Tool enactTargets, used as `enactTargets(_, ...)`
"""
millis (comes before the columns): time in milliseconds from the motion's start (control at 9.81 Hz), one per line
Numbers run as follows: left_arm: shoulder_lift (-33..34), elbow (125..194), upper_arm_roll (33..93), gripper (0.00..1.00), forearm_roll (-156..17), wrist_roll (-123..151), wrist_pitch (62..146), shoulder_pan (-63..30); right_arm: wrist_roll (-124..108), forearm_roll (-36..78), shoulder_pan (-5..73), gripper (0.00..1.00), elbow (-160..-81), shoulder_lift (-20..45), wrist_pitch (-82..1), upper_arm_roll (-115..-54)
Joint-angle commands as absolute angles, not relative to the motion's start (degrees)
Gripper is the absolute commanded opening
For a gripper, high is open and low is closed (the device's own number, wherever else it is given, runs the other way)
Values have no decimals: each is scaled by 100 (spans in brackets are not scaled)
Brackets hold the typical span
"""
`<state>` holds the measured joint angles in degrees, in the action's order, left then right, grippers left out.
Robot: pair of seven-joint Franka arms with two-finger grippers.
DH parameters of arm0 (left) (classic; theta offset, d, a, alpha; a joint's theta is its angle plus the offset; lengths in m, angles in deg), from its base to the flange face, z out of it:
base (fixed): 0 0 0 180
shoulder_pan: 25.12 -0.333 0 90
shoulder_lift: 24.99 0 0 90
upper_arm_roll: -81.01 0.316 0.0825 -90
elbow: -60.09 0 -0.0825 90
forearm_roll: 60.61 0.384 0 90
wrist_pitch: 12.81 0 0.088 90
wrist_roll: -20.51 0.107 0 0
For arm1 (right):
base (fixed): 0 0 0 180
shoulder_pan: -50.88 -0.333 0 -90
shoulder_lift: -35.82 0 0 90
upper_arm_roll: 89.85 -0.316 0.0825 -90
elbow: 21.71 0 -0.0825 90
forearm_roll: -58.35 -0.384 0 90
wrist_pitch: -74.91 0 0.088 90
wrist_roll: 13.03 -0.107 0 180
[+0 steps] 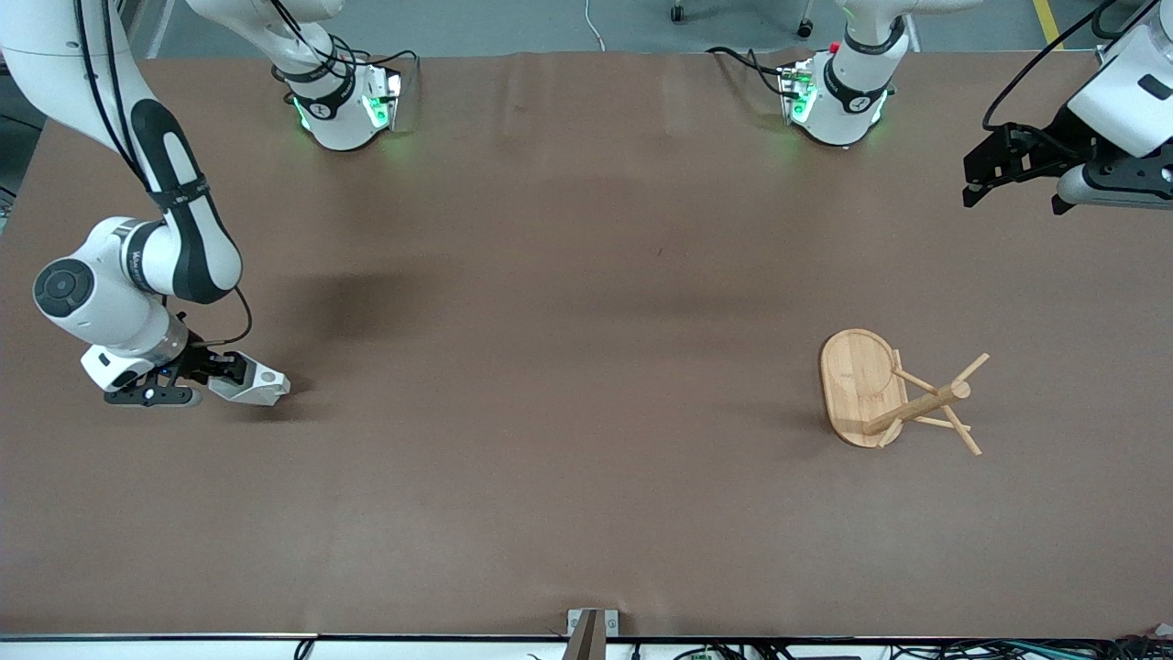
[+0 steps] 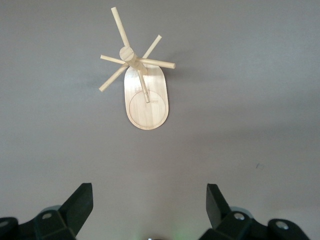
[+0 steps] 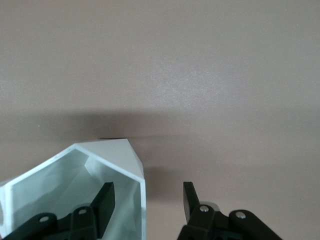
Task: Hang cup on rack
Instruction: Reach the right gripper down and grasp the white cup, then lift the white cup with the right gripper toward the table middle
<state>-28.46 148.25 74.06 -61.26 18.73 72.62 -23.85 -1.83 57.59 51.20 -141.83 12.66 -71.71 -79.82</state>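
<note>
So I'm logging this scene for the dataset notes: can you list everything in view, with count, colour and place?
cup: one, white, faceted, at the right arm's end of the table, its wall between the right pincer's fingers
rack: one, light bamboo, oval base with a post and thin pegs, standing toward the left arm's end of the table, no cup on it
table: one, brown surface, under everything
right pincer: one, black fingers, one finger inside the cup and one outside its wall; the right wrist view shows a gap beside the wall
left pincer: one, black, open, raised over the table's edge at the left arm's end, waiting, the rack in its wrist view
</note>
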Motion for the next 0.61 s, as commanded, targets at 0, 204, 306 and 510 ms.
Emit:
enactTargets(0,-2702,14789,7390,100,-6219,1919,7139,-2424,-81,5650,5150,23,-14247,1323,-7274,-8010)
enactTargets(204,-2710,14789,7390,100,-6219,1919,7113,-2424,-72,5388,5150,1,-14221,1271,-7257,-8010)
enactTargets(306,-2702,14789,7390,100,-6219,1928,7113,-2424,-72,5387,5132,1,-14195,1262,-7248,-8010)
enactTargets(510,-2710,14789,7390,100,-6210,1928,7113,-2424,6,5387,5080,1,-13889,1297,-6725,-8010)
